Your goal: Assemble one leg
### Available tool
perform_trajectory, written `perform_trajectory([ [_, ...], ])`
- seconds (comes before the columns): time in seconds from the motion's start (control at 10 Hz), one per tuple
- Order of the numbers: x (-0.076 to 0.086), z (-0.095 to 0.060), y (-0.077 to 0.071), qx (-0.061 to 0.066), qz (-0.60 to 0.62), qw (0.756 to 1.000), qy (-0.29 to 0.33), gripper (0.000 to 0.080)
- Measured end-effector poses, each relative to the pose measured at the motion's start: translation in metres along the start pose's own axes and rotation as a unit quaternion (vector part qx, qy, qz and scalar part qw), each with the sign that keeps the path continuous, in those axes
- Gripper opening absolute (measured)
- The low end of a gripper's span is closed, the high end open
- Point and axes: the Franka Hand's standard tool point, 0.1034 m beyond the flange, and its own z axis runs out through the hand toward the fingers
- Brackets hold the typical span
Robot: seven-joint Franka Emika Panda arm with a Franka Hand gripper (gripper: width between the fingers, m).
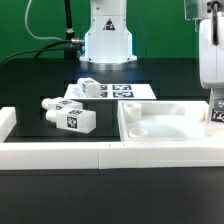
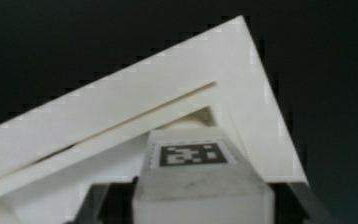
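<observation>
**Leg in the grip, poised over a corner of the panel**

Exterior view: The arm comes down at the exterior view's right edge, and the gripper [image 1: 214,112] hangs over the right end of the large white panel [image 1: 165,125]. A tagged white piece, which I take to be the leg [image 1: 215,115], shows between the fingers, though it is partly cut by the frame edge. It seems to stand upright, long axis vertical, just above or at the panel's rim; whether it touches cannot be told from here. Three more legs lie loose on the exterior view's left: two side by side [image 1: 68,113] near the white border rail [image 1: 50,152], and one [image 1: 91,89] by the marker board [image 1: 115,91].

Wrist view: The leg [image 2: 194,170] fills the space between the two dark fingers [image 2: 105,205], its tagged face toward the camera, so the gripper is closed on it. Beyond its tip lies a corner of the panel [image 2: 211,70], the two rims meeting in a point.

Judgement: The coming move turns on the leg's axis lining up with the mounting spot in that corner, which lies straight beyond the leg's end. Only this one arm is there to do it.
</observation>
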Motion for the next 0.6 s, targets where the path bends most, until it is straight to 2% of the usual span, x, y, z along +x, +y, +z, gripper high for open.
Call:
perform_trajectory([
  [0.2,0.0,0.001,0.001,0.001,-0.012,1.0,0.002,0.0285],
  [0.3,0.0,0.001,0.001,0.001,-0.014,1.0,0.002,0.0469],
  [0.4,-0.005,-0.009,0.0,0.01,-0.032,0.999,-0.004,0.0586],
  [0.5,-0.008,-0.025,0.0,0.012,-0.047,0.999,-0.012,0.0586],
  [0.6,-0.011,-0.04,-0.006,0.019,-0.055,0.998,-0.021,0.0638],
])
